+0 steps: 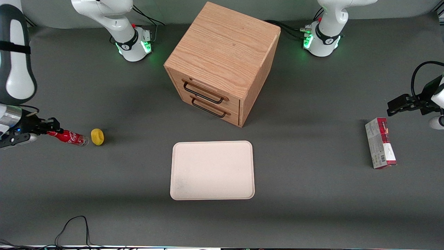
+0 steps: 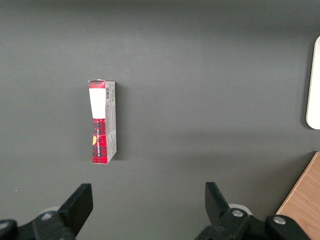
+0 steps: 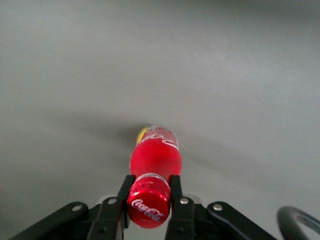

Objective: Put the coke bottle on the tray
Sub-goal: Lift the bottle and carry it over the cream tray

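Nearest the front camera a loose black cable (image 1: 72,226) loops at the edge of the desk (image 1: 312,208). Next comes the tray (image 1: 212,170), flat and bare, with open desk all round it, so I judge it can be approached from any side.

From the tray's centre, the coke bottle (image 1: 71,137) is at about nine o'clock, well apart, toward the working arm's end. The hand (image 1: 48,127) is clamped narrowly on its capped neck. The bottle hangs close to upright, silvery base pointing at a yellow lemon (image 1: 97,136) just beside it. A grip at the neck leaves the whole body free to be set down base first. The base is clear of the desk.

At the tray's three o'clock, near the parked arm, lies a red-and-grey carton (image 1: 380,147). At twelve o'clock stands the wooden drawer cabinet (image 1: 222,59).

The right wrist view settles what the front view leaves vague. Both fingers (image 3: 175,189) press the red cap from either side, and the lemon peeks out past the base. The left wrist view shows only the carton, one tray rim and a cabinet corner.
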Robot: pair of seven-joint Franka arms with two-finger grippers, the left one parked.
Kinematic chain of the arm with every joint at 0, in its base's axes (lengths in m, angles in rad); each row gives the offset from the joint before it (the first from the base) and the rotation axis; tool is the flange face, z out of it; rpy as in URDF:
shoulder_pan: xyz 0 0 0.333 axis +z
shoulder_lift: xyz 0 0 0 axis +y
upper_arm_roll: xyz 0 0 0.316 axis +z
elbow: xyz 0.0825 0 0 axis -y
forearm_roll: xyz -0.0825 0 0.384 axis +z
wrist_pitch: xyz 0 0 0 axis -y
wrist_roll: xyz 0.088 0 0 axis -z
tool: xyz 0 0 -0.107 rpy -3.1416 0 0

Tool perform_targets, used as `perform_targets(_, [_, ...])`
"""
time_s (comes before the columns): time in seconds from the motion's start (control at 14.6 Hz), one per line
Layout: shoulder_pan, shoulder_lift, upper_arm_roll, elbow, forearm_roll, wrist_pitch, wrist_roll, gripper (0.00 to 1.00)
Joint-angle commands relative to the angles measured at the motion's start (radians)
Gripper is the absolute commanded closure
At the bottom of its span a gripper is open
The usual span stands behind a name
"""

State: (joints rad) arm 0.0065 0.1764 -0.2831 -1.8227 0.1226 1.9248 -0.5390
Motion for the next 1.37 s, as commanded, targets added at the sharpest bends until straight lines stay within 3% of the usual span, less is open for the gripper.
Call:
perform_targets(0.0, [0.000, 0.003, 0.105, 0.230, -0.067, -0.212, 0.166, 0.86])
perform_targets(0.41, [-0.003, 0.098, 0.343, 0.613, -0.101, -0.505, 0.442, 0.86])
perform_targets(0.55, [-0.003, 0.152, 0.439, 0.684, -0.112, -0.515, 0.496, 0.86])
perform_targets(0.89, [0.000, 0.339, 0.735, 0.753, -0.265, -0.377, 0.731, 0.85])
perform_targets(1.3, [0.093, 0.552, 0.768, 0.738, -0.445, -0.114, 0.789, 0.82])
